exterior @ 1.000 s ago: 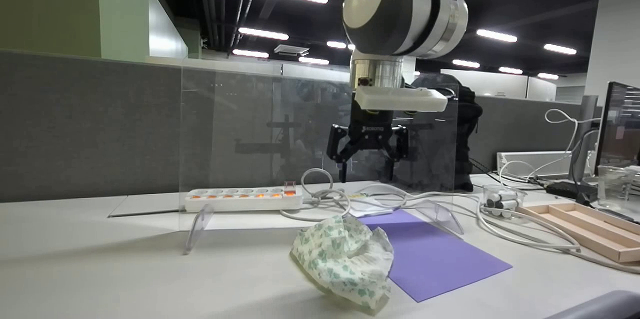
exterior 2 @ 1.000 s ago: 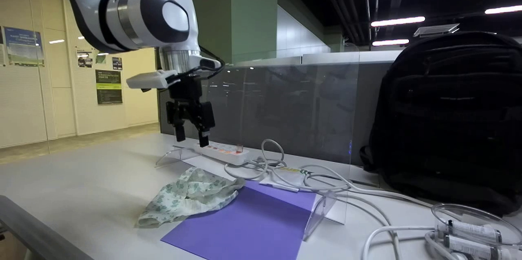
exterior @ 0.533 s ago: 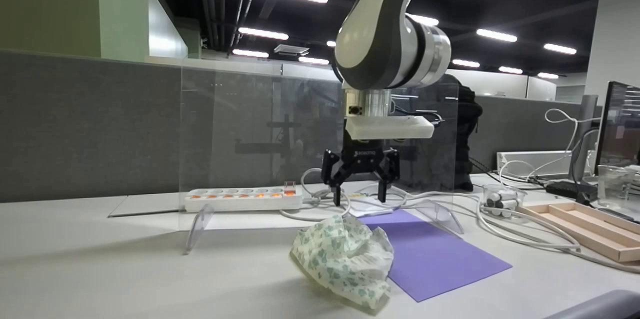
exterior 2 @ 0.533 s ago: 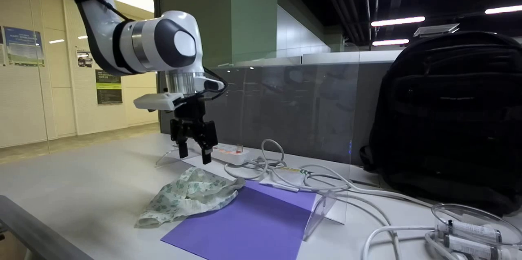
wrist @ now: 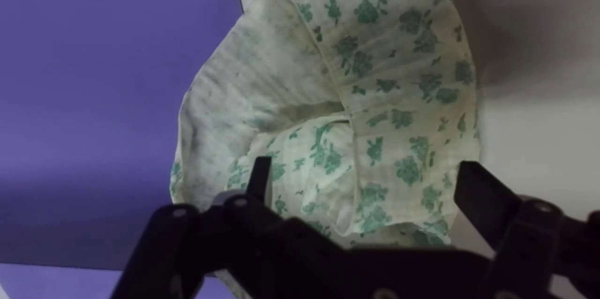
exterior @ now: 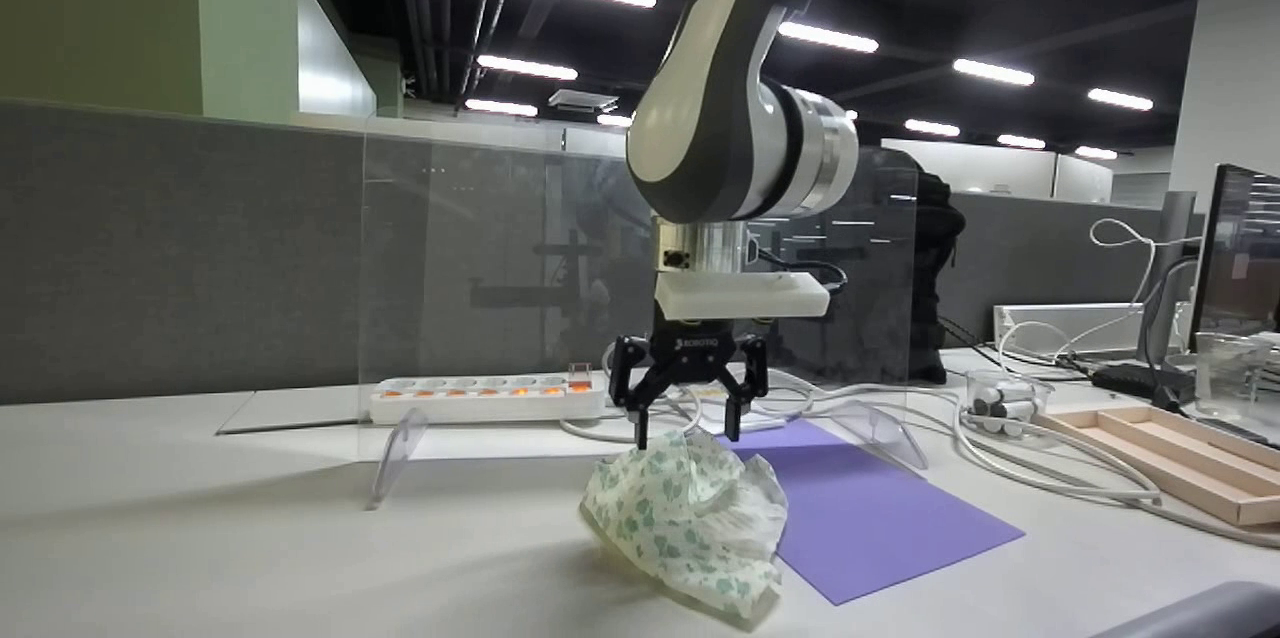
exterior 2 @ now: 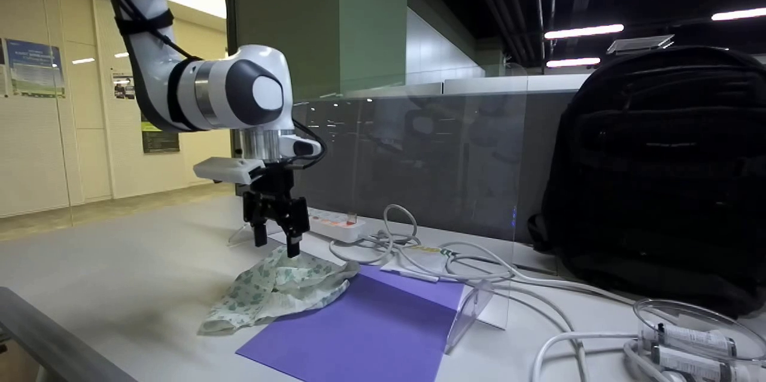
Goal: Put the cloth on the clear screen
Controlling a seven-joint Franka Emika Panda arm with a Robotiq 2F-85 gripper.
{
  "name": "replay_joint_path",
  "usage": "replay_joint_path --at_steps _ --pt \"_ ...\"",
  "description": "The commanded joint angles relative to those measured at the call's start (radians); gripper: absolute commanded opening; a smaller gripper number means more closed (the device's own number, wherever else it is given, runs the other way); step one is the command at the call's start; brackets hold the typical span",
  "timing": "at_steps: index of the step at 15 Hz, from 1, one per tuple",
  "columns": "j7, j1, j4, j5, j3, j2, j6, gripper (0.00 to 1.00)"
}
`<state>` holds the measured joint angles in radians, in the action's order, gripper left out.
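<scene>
The cloth, off-white with green flowers, lies crumpled on the table in both exterior views (exterior: pixel 690 528) (exterior 2: pixel 275 289), partly over a purple sheet. It fills the middle of the wrist view (wrist: pixel 398 78). My gripper (exterior: pixel 688 442) is open and empty, pointing down just above the cloth's far upper part; it also shows in an exterior view (exterior 2: pixel 276 249). In the wrist view its fingers (wrist: pixel 485 200) stand wide apart with cloth below and between them. I cannot tell whether the fingertips touch it. The clear screen (exterior: pixel 480 258) stands upright behind the cloth and shows in an exterior view (exterior 2: pixel 431 160).
The purple sheet (exterior: pixel 890 518) lies beside the cloth. The screen's clear feet (exterior: pixel 395 458) reach forward. Behind the screen are a white power strip (exterior: pixel 480 403) and cables (exterior 2: pixel 395 238). A wooden tray (exterior: pixel 1180 458) and a clear cup of batteries (exterior: pixel 1005 403) are off to one side.
My gripper has come down, open throughout, from well above the table to just over the cloth. The cloth and the screen have not moved.
</scene>
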<state>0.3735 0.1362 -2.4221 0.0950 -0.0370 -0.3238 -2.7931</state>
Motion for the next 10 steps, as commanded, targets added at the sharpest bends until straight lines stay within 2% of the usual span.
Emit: replay_joint_path --at_steps 1,2,3,4,10 --pt "-0.047 0.007 0.042 -0.045 0.008 -0.041 -0.019 1.00" --pt "-0.066 0.002 0.050 -0.062 0.002 -0.051 -0.020 0.75" --pt "-0.082 -0.002 0.055 -0.078 -0.003 -0.057 -0.023 0.74" --pt "-0.096 -0.003 0.060 -0.090 -0.004 -0.063 -0.025 0.68" --pt "-0.168 -0.018 0.081 -0.158 -0.025 -0.078 -0.024 0.24"
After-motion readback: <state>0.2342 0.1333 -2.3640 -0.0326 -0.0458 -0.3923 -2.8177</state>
